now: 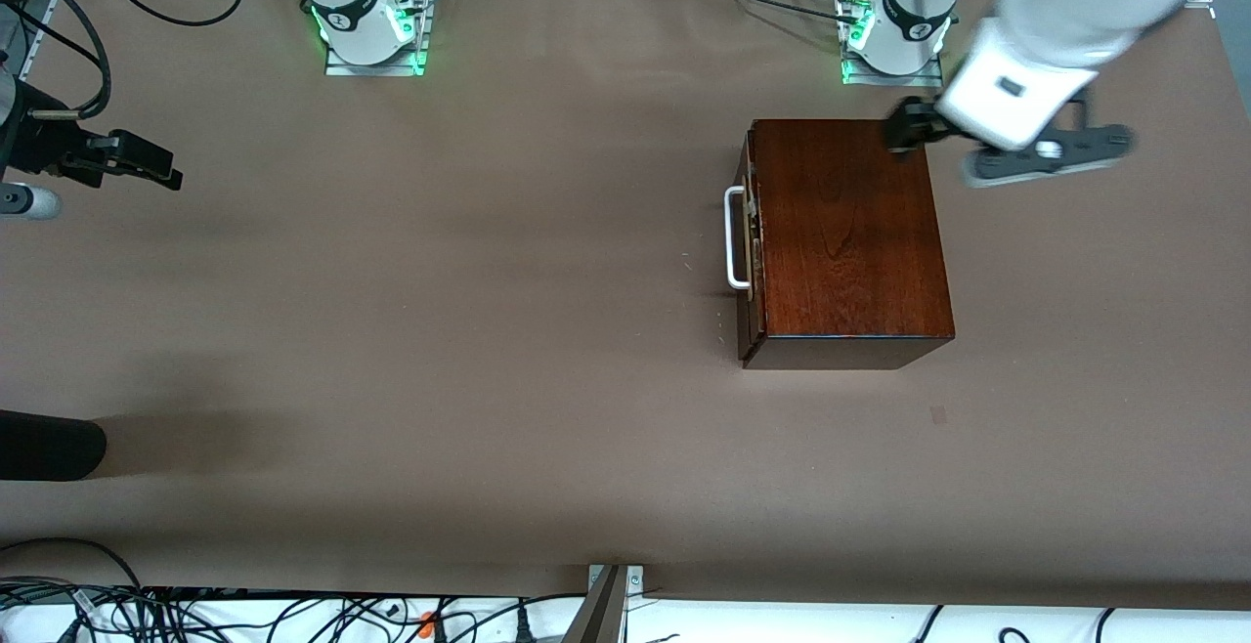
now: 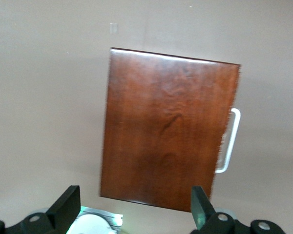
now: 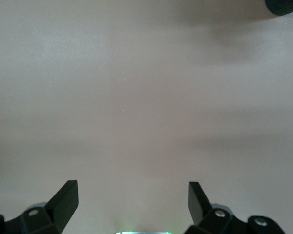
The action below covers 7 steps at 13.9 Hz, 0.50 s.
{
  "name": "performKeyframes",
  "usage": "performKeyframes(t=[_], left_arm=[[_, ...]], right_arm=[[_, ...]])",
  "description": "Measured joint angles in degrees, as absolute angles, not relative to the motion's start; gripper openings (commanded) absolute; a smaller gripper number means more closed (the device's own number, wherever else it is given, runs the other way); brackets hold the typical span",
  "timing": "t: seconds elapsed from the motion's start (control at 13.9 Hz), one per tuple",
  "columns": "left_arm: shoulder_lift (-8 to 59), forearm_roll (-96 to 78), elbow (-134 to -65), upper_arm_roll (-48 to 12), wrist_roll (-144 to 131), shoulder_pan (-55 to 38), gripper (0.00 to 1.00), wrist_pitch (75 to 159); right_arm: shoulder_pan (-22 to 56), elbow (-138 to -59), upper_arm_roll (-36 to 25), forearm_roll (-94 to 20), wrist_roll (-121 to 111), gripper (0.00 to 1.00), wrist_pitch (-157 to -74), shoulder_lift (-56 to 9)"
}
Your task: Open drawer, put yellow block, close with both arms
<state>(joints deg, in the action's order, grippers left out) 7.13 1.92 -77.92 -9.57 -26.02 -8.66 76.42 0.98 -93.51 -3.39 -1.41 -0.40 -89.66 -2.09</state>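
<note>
Drawer shut, or nearly so: dark front flush against the mahogany box, white bar handle facing the right arm's end of the tabletop. Box standing toward the left arm's end, in front of the left arm's base. Yellow block not visible in any view.

Left end effector up in the air over the box's edge nearest the bases, at the corner away from the handle; fingers spread wide, nothing between them, box top and handle in the left wrist view.

Right end effector parked over bare tabletop at the right arm's end; fingers apart, holding nothing. Right arm waiting.
</note>
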Motion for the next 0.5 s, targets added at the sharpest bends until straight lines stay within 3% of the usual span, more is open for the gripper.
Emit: performKeyframes(t=[0.5], left_arm=[[-2.77, -1.58, -93.65, 3.55, -5.5, -8.49, 1.0, 85.42]], right_arm=[[0.98, -93.47, -3.38, -1.41, -0.37, 1.0, -89.71, -2.23]])
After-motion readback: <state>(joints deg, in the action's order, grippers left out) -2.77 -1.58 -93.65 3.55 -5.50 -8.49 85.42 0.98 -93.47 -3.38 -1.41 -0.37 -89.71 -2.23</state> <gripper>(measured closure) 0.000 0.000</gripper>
